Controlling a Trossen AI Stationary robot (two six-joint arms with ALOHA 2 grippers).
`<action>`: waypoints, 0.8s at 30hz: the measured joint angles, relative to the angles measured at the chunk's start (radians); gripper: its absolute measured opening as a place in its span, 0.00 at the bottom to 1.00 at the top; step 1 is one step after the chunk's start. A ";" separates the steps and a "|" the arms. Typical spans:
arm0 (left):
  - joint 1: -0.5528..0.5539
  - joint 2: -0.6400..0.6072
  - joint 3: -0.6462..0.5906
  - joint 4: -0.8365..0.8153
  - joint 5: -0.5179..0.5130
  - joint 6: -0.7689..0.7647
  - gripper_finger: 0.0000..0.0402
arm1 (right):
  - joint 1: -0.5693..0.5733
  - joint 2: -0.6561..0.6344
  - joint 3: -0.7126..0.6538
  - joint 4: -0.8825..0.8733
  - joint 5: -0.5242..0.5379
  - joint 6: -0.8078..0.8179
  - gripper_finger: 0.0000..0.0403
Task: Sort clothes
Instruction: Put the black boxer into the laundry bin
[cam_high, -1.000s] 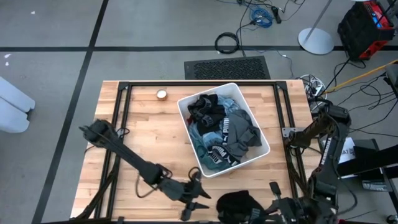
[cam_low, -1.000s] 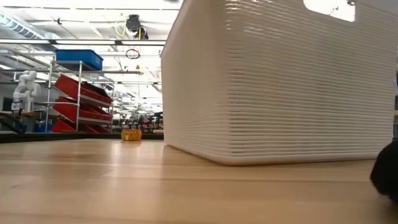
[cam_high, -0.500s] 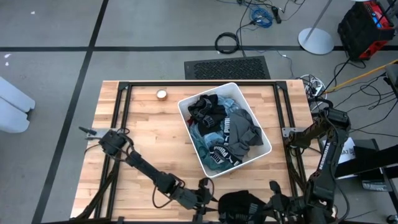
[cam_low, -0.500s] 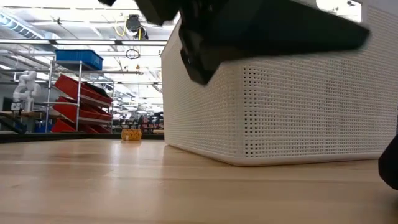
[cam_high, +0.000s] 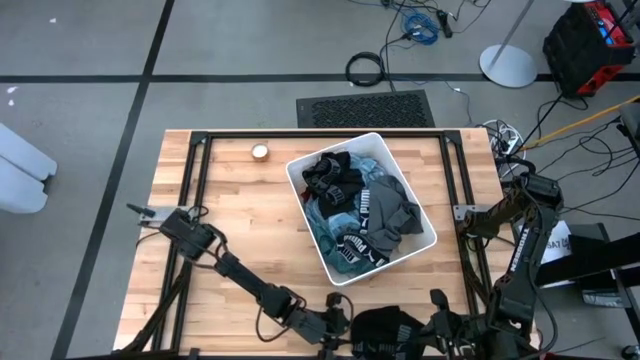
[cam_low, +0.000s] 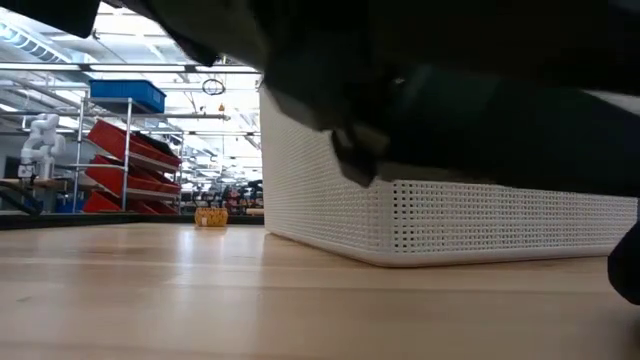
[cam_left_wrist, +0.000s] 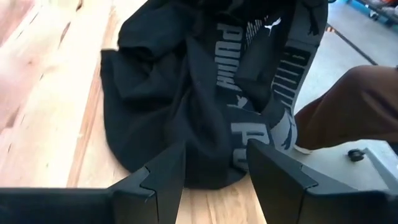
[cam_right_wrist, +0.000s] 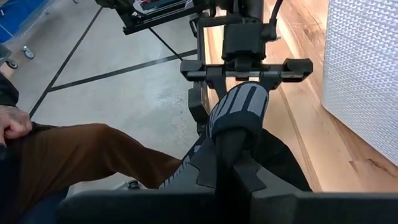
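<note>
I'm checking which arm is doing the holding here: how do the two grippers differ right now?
The left gripper is open, its dark fingers straddling the black fabric garment at the table's near edge. The right gripper is shut on that garment's grey striped band. Both meet at the same garment.

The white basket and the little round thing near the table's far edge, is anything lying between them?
No. In the high view only bare wood shows between the white basket and the small round thing.
</note>
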 joint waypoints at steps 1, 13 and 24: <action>0.000 0.009 0.013 0.000 -0.002 0.012 0.45 | 0.000 0.000 0.000 0.000 0.000 -0.002 0.00; 0.042 0.050 0.143 -0.196 0.003 -0.030 0.39 | -0.007 0.000 0.000 0.000 0.003 -0.004 0.00; 0.060 0.037 0.141 -0.182 0.023 -0.059 0.01 | -0.007 0.000 0.000 -0.005 0.000 -0.003 0.00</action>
